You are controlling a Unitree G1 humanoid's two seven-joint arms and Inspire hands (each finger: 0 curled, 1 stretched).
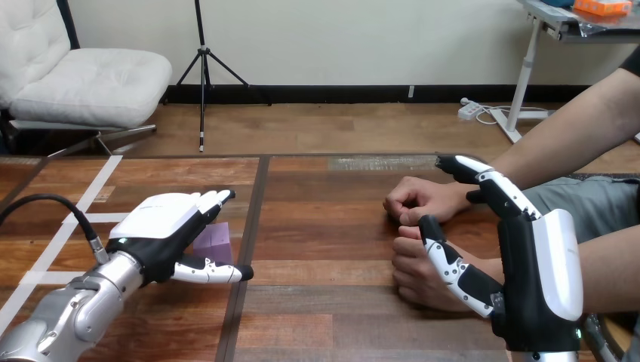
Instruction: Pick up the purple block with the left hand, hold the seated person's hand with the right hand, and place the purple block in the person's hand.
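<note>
The left hand is poised at the purple block, fingers straight and released, partly covering it. The block is resting on the table. The right hand is standing open, its thumb in the air, overlapping only in view the person's nearer hand. The person's farther hand is resting fisted just beyond.

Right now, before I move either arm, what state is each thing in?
left hand: open, next to the purple block.
purple block: resting on the table, not lifted.
right hand: open, thumb clear of the person's nearer hand.
person's nearer hand: closed fist, on the table.
person's farther hand: closed fist, on the table.
</note>
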